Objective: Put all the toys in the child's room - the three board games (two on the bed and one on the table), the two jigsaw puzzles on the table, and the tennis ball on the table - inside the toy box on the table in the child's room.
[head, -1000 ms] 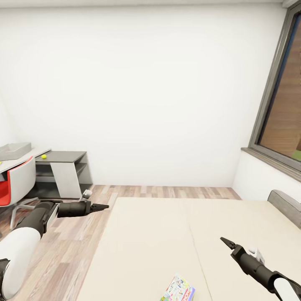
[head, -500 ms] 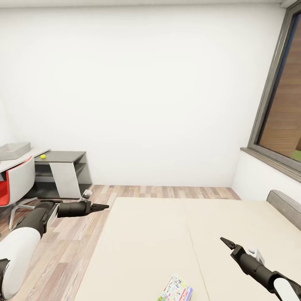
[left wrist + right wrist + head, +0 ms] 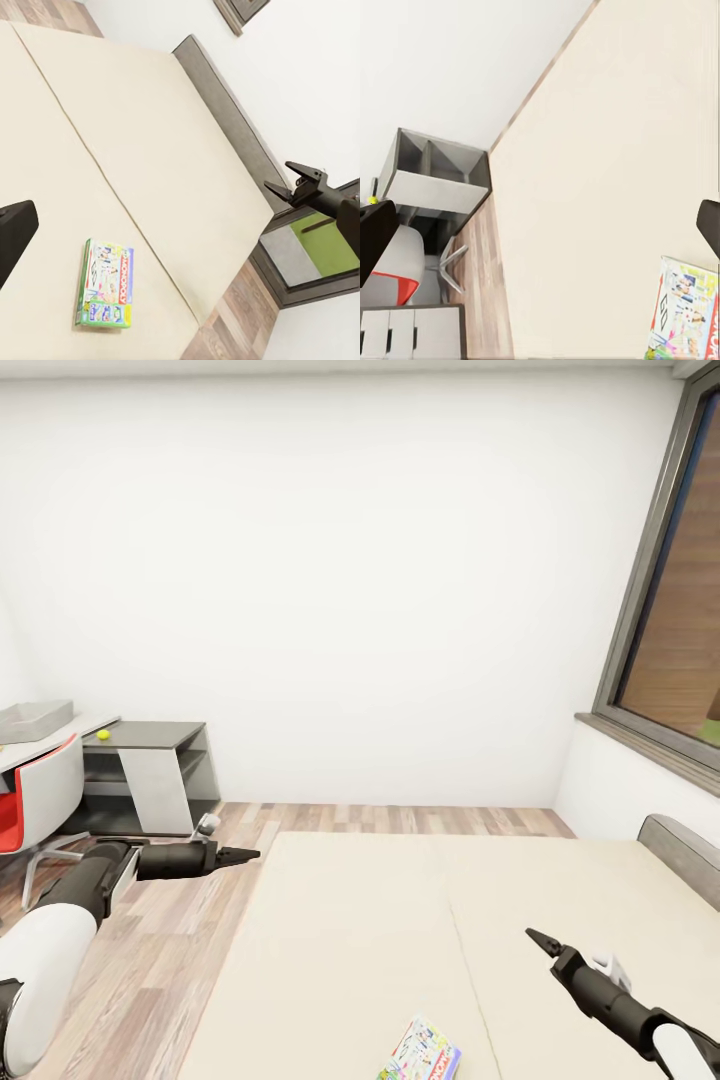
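One board game (image 3: pixel 424 1052), a green-edged cartoon-covered box, lies flat on the bed (image 3: pixel 400 900) near its close edge; it also appears in the left wrist view (image 3: pixel 105 294) and the right wrist view (image 3: pixel 684 311). My left gripper (image 3: pixel 250 853) hovers open over the floor beside the bed. Above the mattress my right gripper (image 3: pixel 536 938) is open too, its two fingers apart (image 3: pixel 289 180). Far left, the toy box (image 3: pixel 36 718) sits on the table (image 3: pixel 150 735), with the tennis ball (image 3: pixel 102 735) nearby. The jigsaw puzzles are out of view.
A red-and-white swivel chair (image 3: pixel 40 790) stands at the table. Wood-plank floor (image 3: pixel 170 950) runs between the table and the bed. The grey headboard (image 3: pixel 685 855) and a dark-framed window (image 3: pixel 670 610) are at the right.
Both arms hold the same pose. The view has drifted only very slightly.
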{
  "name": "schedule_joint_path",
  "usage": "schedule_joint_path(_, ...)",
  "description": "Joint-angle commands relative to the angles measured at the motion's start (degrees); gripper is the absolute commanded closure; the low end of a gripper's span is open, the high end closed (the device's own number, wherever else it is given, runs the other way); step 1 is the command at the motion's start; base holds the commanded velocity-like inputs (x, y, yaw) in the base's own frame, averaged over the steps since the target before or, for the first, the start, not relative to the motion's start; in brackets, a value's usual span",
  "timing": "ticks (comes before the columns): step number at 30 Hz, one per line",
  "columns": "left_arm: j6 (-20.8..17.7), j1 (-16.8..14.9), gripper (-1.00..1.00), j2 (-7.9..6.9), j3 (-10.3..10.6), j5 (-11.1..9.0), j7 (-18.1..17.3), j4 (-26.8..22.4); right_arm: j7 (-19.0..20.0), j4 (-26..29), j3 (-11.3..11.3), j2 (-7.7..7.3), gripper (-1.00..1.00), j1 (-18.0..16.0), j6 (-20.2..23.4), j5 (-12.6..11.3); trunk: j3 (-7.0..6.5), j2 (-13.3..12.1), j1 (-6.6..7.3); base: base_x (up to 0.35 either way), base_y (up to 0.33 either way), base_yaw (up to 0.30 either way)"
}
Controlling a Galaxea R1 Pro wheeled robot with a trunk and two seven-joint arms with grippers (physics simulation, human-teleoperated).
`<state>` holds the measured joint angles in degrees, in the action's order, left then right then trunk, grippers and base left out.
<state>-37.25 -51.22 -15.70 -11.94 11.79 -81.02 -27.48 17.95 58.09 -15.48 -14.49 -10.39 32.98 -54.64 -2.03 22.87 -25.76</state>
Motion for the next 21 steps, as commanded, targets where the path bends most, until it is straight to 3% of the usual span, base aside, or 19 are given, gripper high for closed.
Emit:
schedule_joint_path(1,-0.58,-0.02,-1.00,0.02,-0.38,0.60,-0.44,-0.02,-0.72,0.14,-0.01,-0.03,-1.00,-0.06,0.57,-0.11,0.03,0.04,-0.02,0.000,0.000,0.000)
schedule_joint_path(4,-0.56,-0.02,-1.00,-0.05,-0.39,0.60,-0.46,-0.02,-4.45,0.47,0.16,-0.02,-1.00,-0.04,1.25,-0.16,0.03,0.04,-0.02,0.000,0.000,0.000)
schedule_joint_path(6,-0.55,-0.02,-1.00,-0.08,-0.38,0.64,-0.44,-0.02,-9.36,0.81,0.20,0.12,-1.00,-0.29,2.52,-0.21,0.03,0.04,-0.02,0.000,0.000,0.000)
schedule_joint_path(9,-0.64,-0.02,-1.00,-0.09,-0.31,0.68,-0.30,-0.02,-22.49,1.35,0.81,1.04,-1.00,-2.90,6.26,-0.34,0.03,0.04,-0.02,0.000,0.000,0.000)
schedule_joint_path(11,-0.72,-0.02,-1.00,-0.06,-0.25,0.68,-0.16,-0.02,-28.40,1.45,1.84,1.97,-1.00,-5.03,8.06,-0.36,0.03,0.04,-0.02,0.000,0.000,0.000)
schedule_joint_path(16,-0.79,-0.02,-1.00,-0.09,-0.25,0.76,0.16,-0.02,-36.34,1.49,3.87,3.01,-1.00,-8.51,10.53,-0.37,0.03,0.04,-0.02,0.000,0.000,0.000)
schedule_joint_path(21,-0.84,-0.02,-1.00,-0.12,-0.29,0.91,0.44,-0.11,-38.33,1.63,5.95,3.44,-1.00,-9.50,10.79,-0.26,0.03,0.04,-0.02,0.000,0.000,0.000)
